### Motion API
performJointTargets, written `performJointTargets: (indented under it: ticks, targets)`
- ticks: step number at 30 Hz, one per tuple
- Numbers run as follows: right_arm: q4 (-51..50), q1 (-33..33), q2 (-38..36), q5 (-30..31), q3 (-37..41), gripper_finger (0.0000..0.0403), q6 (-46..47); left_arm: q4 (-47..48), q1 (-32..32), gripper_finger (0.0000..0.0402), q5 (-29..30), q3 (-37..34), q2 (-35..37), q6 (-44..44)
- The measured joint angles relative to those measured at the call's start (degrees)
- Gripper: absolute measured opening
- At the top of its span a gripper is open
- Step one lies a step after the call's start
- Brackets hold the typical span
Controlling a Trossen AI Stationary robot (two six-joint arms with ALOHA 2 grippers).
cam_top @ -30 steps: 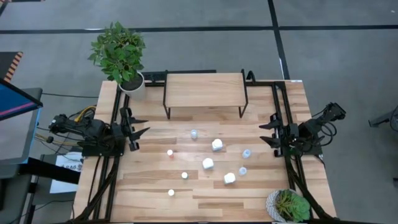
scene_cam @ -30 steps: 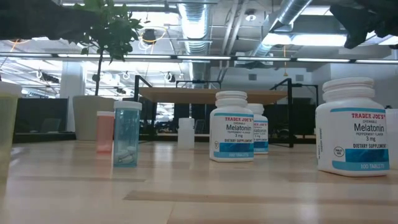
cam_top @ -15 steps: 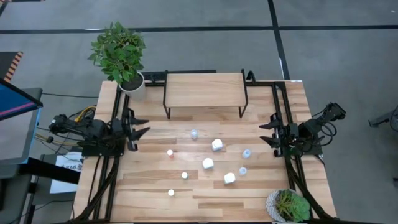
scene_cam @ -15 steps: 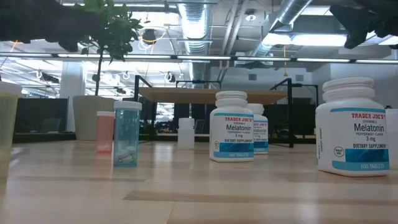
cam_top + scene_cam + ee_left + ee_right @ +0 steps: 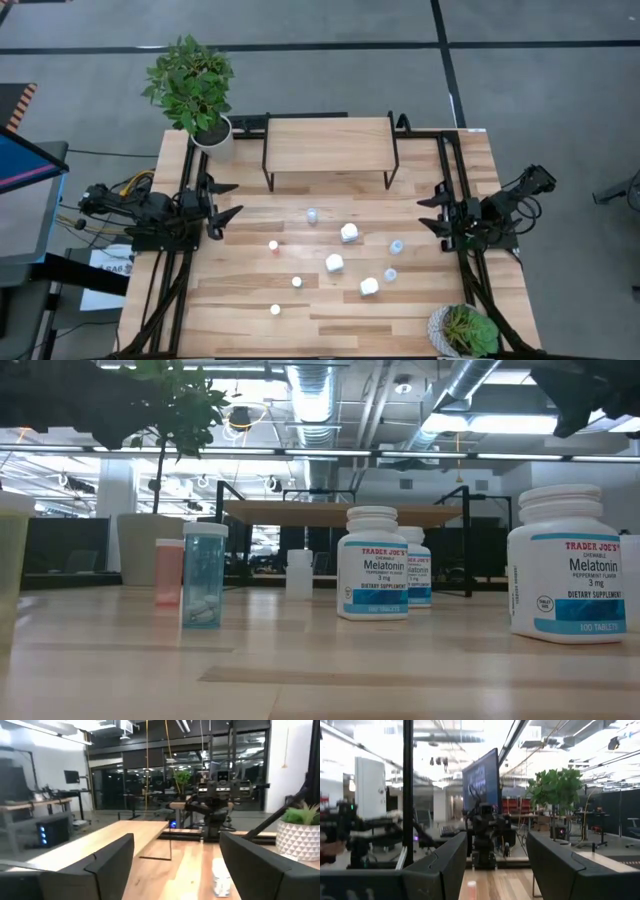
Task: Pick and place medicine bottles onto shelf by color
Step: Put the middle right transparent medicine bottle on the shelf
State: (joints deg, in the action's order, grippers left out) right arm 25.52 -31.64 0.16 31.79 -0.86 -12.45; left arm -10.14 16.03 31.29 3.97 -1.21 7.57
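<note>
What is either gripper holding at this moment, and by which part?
Nothing. The left gripper and right gripper are both open at the table's sides, and the medicine bottles stand untouched between them.

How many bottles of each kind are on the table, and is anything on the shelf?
Pale blue bottles: 3
Chunky white bottles: 3
Small capped bottles: 3
Total: 9, all on the table; none on the shelf.
</note>
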Motion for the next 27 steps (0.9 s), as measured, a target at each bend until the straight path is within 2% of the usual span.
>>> performJointTargets:
  ticks: [5, 8, 11, 13, 18, 23, 27]
  targets:
    - [-1.24, -0.18, 0.09, -0.04, -5.29, 0.0226, 0.01, -2.05, 0.00, 0.0287, -2.43, 0.04, -0.02, -7.79]
    - [-8.97, -0.24, 1.88, 0.86, -11.64, 0.0226, 0.60, -2.04, 0.00, 0.0279, -4.05, 0.04, -0.15, -9.54]
    - [-20.92, -0.24, 5.46, 5.22, -19.51, 0.0225, 4.71, -1.85, 0.02, 0.0272, -4.08, 0.04, -1.32, -9.94]
    - [-29.13, -0.21, 8.97, 6.97, -24.52, 0.0223, 9.96, -2.10, 0.02, 0.0268, -3.89, 0.04, -2.07, -9.54]
    - [-47.49, -0.22, 19.67, 6.80, -36.40, 0.0217, 23.25, -2.98, 0.02, 0.0265, -2.41, 0.04, -3.35, -9.51]
    - [-71.09, -0.22, 30.61, 0.27, -48.28, 0.0206, 43.53, -3.90, 0.00, 0.0265, -2.12, 0.04, -3.35, -9.59]
    - [-81.55, -0.22, 38.13, -2.61, -52.49, 0.0195, 51.67, -3.90, 0.00, 0.0265, -2.12, 0.04, -3.37, -10.25]
